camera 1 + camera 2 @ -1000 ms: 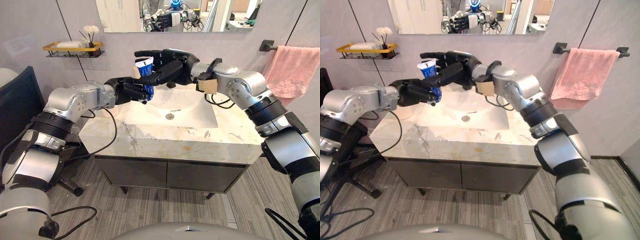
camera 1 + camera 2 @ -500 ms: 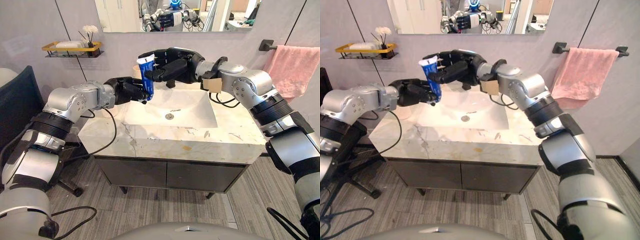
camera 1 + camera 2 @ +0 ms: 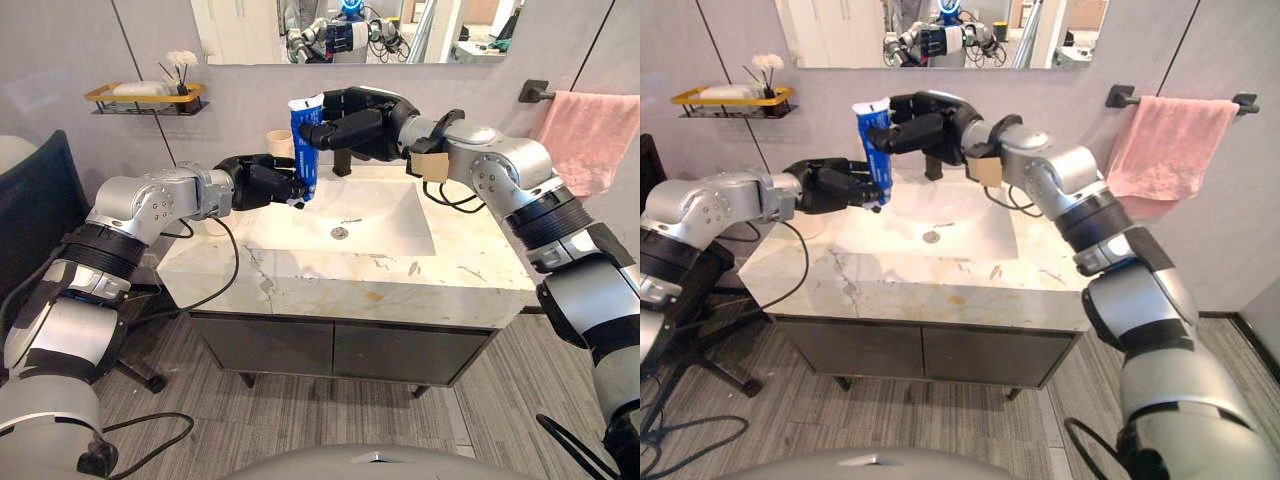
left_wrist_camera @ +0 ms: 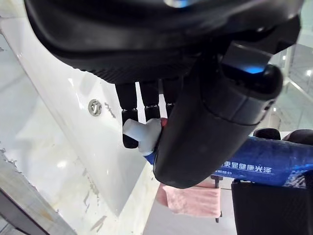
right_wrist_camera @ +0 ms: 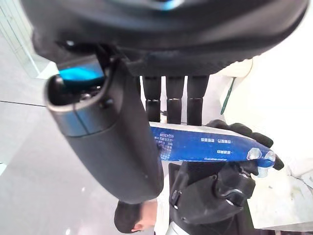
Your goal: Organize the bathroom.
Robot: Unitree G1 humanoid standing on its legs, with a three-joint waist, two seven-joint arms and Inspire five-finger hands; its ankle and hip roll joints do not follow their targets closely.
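Left eye view: blue toothpaste tube [image 3: 303,143] standing upright over the sink [image 3: 345,222], at 11 o'clock from its drain; left hand [image 3: 262,182] pinching its lower end, right hand [image 3: 352,122] curling round its top.

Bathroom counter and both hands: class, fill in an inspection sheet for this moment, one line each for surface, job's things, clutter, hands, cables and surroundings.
Surface: marble counter with a white sink set in it.
Job's things: blue toothpaste tube, upright above the sink's left edge, held by both hands.
Clutter: beige cup by the wall behind the tube.
Hands: left hand with fingers curled round the tube's lower end; right hand with fingers and thumb closed on its upper part.
Cables: black ones looping from both arms.
Surroundings: pink towel on a wall rail at right; yellow shelf with white flowers at left; mirror above the counter; dark cabinet under it.
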